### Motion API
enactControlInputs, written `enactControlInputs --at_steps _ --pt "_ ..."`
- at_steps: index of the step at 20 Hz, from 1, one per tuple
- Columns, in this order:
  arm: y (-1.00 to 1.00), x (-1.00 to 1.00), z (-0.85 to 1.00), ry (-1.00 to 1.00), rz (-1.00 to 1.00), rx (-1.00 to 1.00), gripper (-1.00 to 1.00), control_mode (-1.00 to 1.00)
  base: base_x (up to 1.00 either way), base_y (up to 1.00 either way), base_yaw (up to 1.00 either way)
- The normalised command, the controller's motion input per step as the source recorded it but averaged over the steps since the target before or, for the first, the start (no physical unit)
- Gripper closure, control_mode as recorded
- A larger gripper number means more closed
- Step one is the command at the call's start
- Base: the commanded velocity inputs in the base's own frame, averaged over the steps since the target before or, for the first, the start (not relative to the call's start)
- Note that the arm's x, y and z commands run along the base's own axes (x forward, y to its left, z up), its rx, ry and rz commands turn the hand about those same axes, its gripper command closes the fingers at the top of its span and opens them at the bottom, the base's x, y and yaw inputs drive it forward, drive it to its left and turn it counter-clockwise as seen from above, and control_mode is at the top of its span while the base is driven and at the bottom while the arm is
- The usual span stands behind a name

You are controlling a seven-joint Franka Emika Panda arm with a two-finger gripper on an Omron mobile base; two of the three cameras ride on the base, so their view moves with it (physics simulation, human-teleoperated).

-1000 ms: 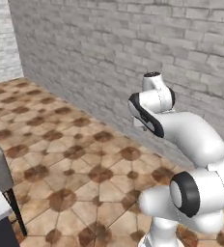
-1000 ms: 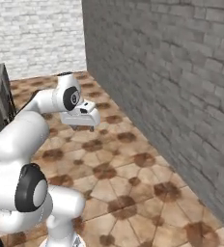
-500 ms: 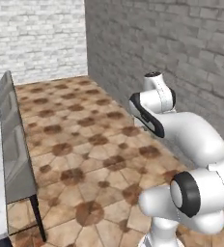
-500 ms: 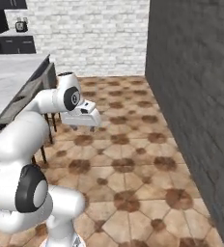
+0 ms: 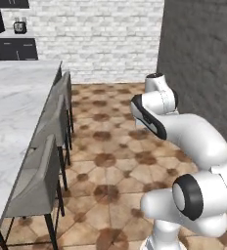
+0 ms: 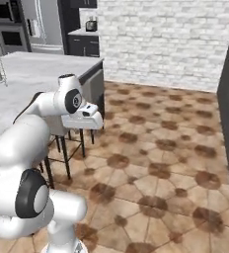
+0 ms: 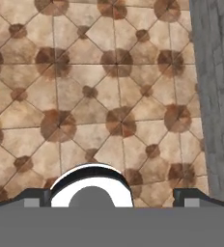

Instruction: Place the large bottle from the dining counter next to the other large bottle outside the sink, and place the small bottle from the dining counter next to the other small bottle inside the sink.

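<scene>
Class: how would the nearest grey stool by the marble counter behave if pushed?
Pushed high, the nearest stool would probably tip: it is a tall seat on thin dark legs. Pushed low, it likely slides over the tiled floor, perhaps catching at the joints. It looks rigid, not floppy.

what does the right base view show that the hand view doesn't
The right base view alone: the marble dining counter, grey stools tucked under it, dark cabinets, a white brick wall and the white arm. The hand view alone: the open gripper, with nothing between its jaws. Both: brown tiled floor and a dark grey wall.
</scene>
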Motion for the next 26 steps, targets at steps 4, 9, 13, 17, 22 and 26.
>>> enactControlInputs --at_steps 4,9,13,17,22,26 --pt "0.00 0.00 0.00 0.00 0.00 0.00 -1.00 1.00 1.00 -0.64 0.57" --pt "0.00 0.00 0.00 0.00 0.00 0.00 -1.00 1.00 0.99 -0.62 0.59" --pt "0.00 0.00 0.00 0.00 0.00 0.00 -1.00 1.00 0.90 -0.65 0.60" --pt "0.00 0.00 0.00 0.00 0.00 0.00 -1.00 1.00 0.50 -0.68 0.62" --pt "0.00 0.00 0.00 0.00 0.00 0.00 -1.00 1.00 0.28 -0.62 0.66" --pt "0.00 0.00 0.00 0.00 0.00 0.00 -1.00 1.00 0.14 -0.53 0.68"
